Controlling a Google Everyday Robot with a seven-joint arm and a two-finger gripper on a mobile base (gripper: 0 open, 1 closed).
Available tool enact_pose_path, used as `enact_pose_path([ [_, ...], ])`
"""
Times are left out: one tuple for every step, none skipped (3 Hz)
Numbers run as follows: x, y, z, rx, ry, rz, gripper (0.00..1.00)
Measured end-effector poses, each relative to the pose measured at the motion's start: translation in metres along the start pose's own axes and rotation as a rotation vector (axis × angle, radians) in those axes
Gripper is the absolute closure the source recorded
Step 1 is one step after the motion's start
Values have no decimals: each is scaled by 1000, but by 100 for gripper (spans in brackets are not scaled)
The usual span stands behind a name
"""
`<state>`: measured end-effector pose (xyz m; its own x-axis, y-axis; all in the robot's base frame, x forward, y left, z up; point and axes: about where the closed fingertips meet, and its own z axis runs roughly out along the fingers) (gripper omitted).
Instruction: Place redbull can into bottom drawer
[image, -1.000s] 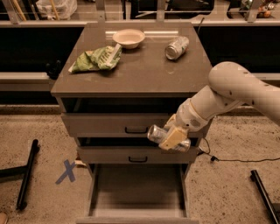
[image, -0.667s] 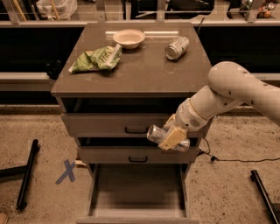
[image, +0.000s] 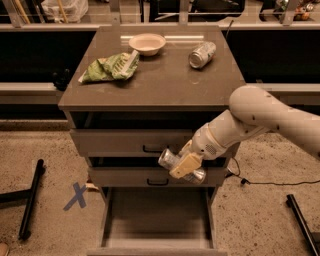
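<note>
Clasping the redbull can (image: 167, 159) tight, the gripper (image: 182, 167) hangs above the bottom drawer (image: 157, 216).

The redbull can (image: 168, 159) (sideways) sits in the gripper (image: 182, 168) over the open bottom drawer (image: 157, 217).

The brown worktop (image: 165, 85) is carrying a pale bowl (image: 147, 43), a crumpled green bag (image: 110, 67) and a dented silver can (image: 202, 54) lying sideways, while the hand (image: 184, 167) (clasping the redbull can (image: 167, 159)) is hanging below its front edge.
</note>
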<state>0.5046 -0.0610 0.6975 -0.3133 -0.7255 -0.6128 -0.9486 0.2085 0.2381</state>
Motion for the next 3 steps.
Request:
enact_pose_path([
  [4,-2,36,-19,-25,75,100],
  [4,-7,75,-40,-47,141,100],
  [49,-18,123,-64,-80,201,100],
])
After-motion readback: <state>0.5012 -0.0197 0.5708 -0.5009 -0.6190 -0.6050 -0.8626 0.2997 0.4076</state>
